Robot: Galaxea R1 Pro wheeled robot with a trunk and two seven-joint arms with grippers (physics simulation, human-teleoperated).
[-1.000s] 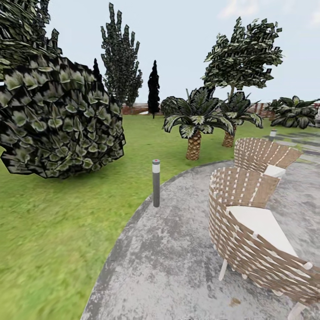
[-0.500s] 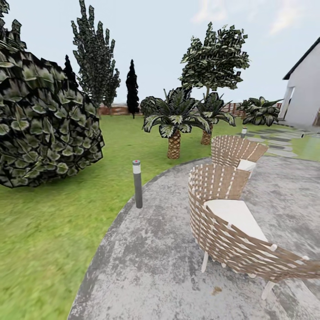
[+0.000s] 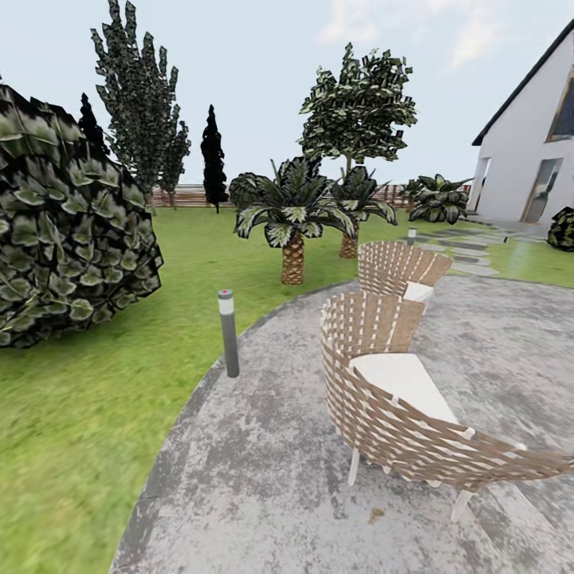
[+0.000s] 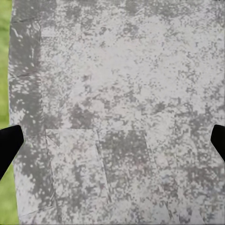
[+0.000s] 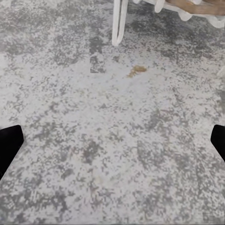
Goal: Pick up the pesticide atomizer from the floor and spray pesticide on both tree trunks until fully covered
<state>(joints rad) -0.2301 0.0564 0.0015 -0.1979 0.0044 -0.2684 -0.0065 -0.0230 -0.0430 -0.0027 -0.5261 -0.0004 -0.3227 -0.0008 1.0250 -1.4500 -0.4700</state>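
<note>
I see no atomizer yet; ahead lie grey paving (image 3: 271,478), a post lamp (image 3: 229,332) at 11 o'clock and wicker chairs (image 3: 399,391) at 1. Both hands, left hand (image 4: 112,140) and right hand (image 5: 112,140), hang spread wide, empty. I judge the bottle light, rigid, tippy: grip mid-body, below the top.

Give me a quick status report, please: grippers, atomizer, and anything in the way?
Both grippers open, empty, over grey paving. Atomizer not sighted. Two wicker chairs ahead on the right, grey post lamp at the lawn's edge.
</note>
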